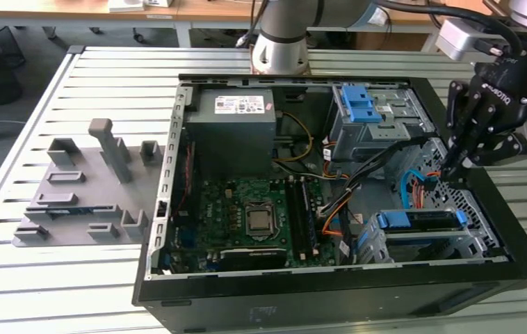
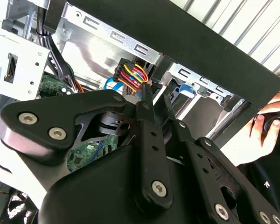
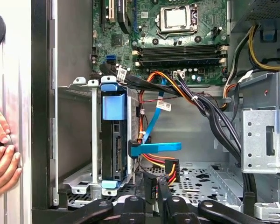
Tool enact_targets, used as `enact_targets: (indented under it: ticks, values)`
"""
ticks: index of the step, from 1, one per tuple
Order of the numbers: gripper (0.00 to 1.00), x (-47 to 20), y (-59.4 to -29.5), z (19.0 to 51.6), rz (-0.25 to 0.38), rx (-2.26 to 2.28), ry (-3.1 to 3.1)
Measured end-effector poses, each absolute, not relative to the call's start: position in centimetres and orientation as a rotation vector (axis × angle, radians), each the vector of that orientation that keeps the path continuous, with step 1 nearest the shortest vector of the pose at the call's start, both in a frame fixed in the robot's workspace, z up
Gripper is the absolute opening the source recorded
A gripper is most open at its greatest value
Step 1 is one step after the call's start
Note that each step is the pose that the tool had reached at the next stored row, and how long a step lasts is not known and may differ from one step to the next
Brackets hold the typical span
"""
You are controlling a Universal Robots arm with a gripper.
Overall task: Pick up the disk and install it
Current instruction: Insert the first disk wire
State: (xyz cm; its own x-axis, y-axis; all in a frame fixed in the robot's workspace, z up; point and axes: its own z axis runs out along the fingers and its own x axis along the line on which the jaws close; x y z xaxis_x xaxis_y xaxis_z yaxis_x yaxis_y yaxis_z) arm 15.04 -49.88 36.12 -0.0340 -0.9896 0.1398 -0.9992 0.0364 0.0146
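The disk point(image 1: 421, 221) sits on edge in the drive cage at the case's lower right in the exterior view, with its blue carrier frame around it. The first wrist view has the disk point(image 3: 115, 149) slotted upright in the metal bay, its connector edge facing out. My gripper point(image 1: 451, 174) hangs over the case's right-hand edge, to the side of the cage, apart from the disk. Its black fingers point(image 2: 146, 95) are drawn together, their tips beside a power plug point(image 2: 133, 74) with red, yellow and orange wires. The first wrist view places the gripper point(image 3: 155, 182) next to that plug point(image 3: 171, 169).
A blue data cable point(image 3: 151, 148) lies by the disk. The grey power-supply box point(image 1: 236, 125), motherboard point(image 1: 254, 216) and blue latch point(image 1: 361, 104) fill the case. A grey fixture point(image 1: 87, 188) stands on the slatted table. A person's hand point(image 3: 0, 158) rests outside the case wall.
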Motion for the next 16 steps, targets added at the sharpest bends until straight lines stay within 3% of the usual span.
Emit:
enact_targets:
  ticks: [10, 12, 13, 16]
  values:
    - [0.25, 15.04, -49.88, 35.75, 0.133, 2.102, -2.178]
    - [0.24, 15.04, -49.88, 35.71, 0.134, 2.102, -2.177]
    - [0.18, 15.04, -49.88, 35.71, 0.134, 2.102, -2.177]
    - [0.16, 15.04, -49.88, 35.69, 0.134, 2.102, -2.177]
